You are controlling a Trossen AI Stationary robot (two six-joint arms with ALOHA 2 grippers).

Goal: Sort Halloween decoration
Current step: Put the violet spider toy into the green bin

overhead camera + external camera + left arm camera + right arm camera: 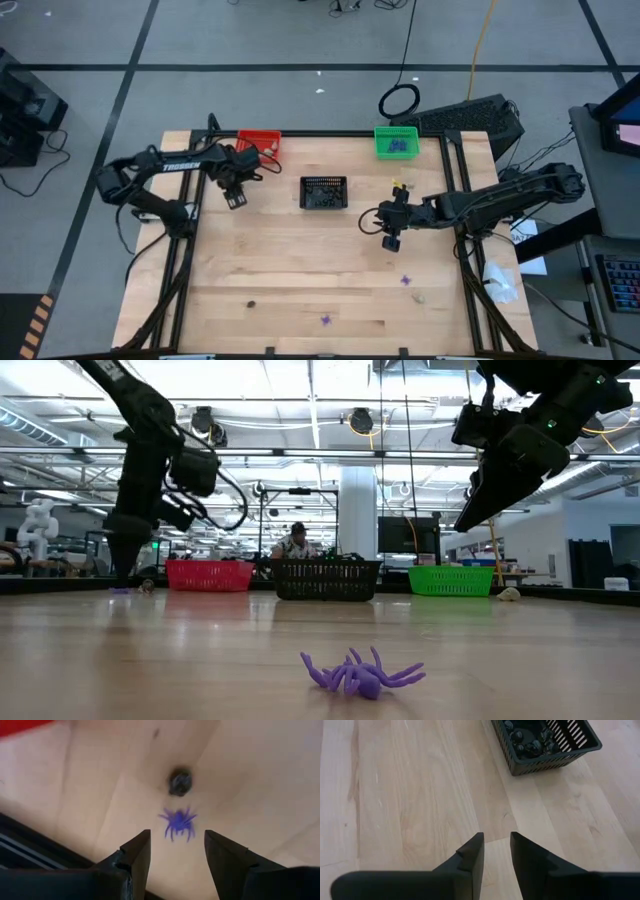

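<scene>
Your left pincer (172,855) hangs open over the table (300,280) near the red basket (259,141), holding nothing. Through its fingers you see a purple spider (178,823) on the wood with a dark round trinket (180,782) just beyond it. Your right pincer (496,852) hovers right of the table's middle with its fingers a narrow gap apart and nothing between them; the black basket (545,745), with dark bits inside, lies ahead of it.

Nearest the front edge in the overhead view you have one purple spider (325,320), a dark bit (251,305) to its left, and toward the right another purple spider (405,280) with a pale lump (420,296) just beside it. Farther back, a small yellowish piece (398,184) lies close to the right pincer (391,236). At the far edge sits the green basket (396,141), holding purple pieces, with the red basket at the far left. In the low view, a person (292,542) shows in the room beyond the black basket.
</scene>
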